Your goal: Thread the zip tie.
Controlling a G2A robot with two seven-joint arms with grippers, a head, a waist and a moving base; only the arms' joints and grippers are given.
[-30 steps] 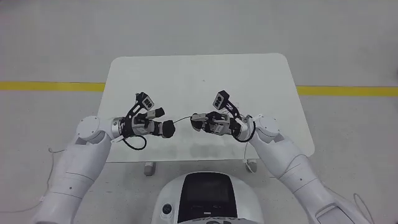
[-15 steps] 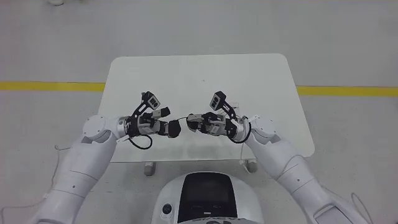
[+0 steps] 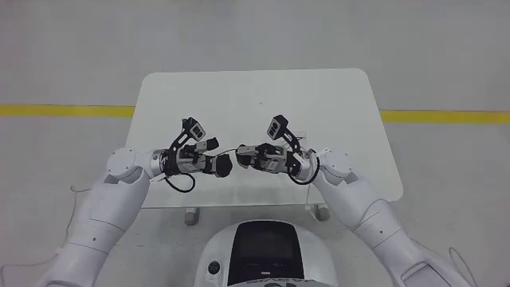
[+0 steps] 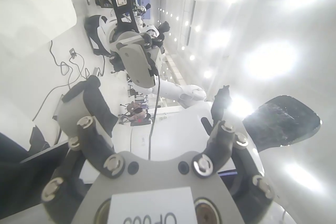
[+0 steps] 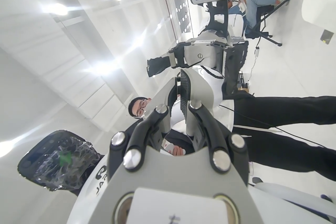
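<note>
The white table (image 3: 335, 96) is a smooth slab with rounded corners. Above its near half, the two grippers have drawn closer together than a second ago, and the gap between them is nearly gone. The left gripper (image 3: 221, 166), left of the table's middle, is released, its grey fingers (image 4: 86, 101) spread wide. The right gripper (image 3: 242, 155), just beside it, is clamped on the zip tie (image 4: 153, 114) with ribbed pads (image 5: 185, 88) pressed together. The tie, a thin black flexible strand held off the table, runs from the right gripper in between the left one's spread fingers.
</note>
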